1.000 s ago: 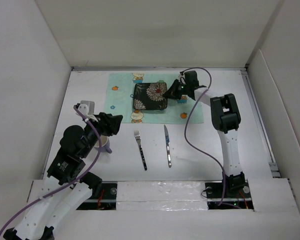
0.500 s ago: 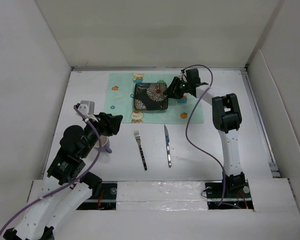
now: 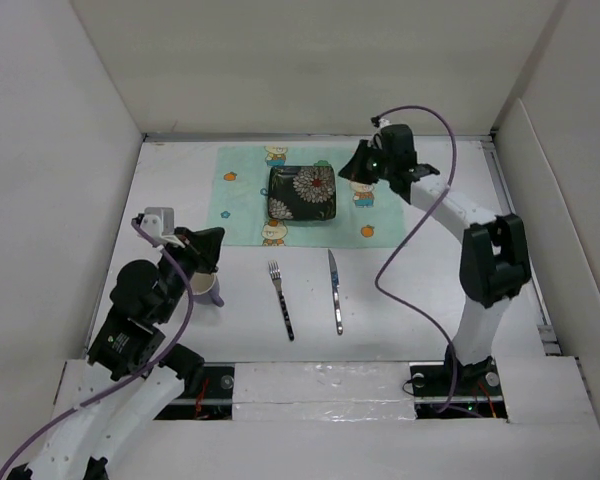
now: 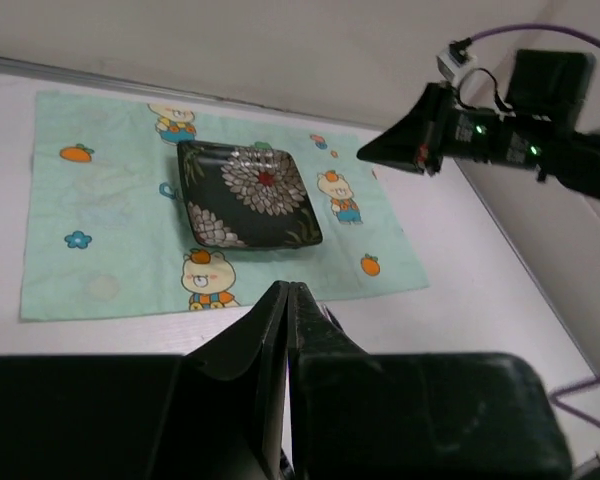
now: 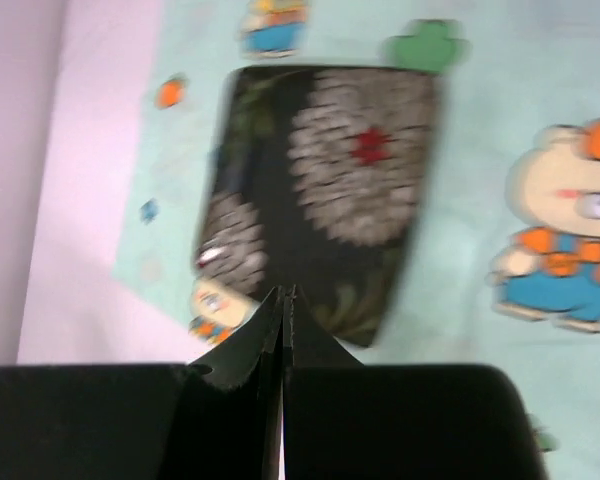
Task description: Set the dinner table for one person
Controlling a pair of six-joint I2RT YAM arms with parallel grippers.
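On the white dinner table (image 3: 420,290) lies a mint-green placemat (image 3: 245,200) with a black floral square plate (image 3: 302,192) on it. In front of the mat a fork (image 3: 281,298) and a knife (image 3: 335,290) lie side by side. A lavender cup (image 3: 208,290) stands left of the fork, partly hidden under my left arm. My left gripper (image 3: 212,243) hangs above the cup, shut and empty. Just right of the plate, my right gripper (image 3: 348,170) hovers shut and empty. The wrist views show the plate (image 4: 248,192) (image 5: 325,190) beyond each shut gripper (image 4: 288,290) (image 5: 283,293).
White walls close in the table on the left, back and right. A purple cable (image 3: 400,270) loops from the right arm over the table's right half. The right wrist view is blurred.
My right gripper has drawn back from the plate's right edge and lifted, still shut. My left gripper has shut and pulled back a little to the left above the cup.
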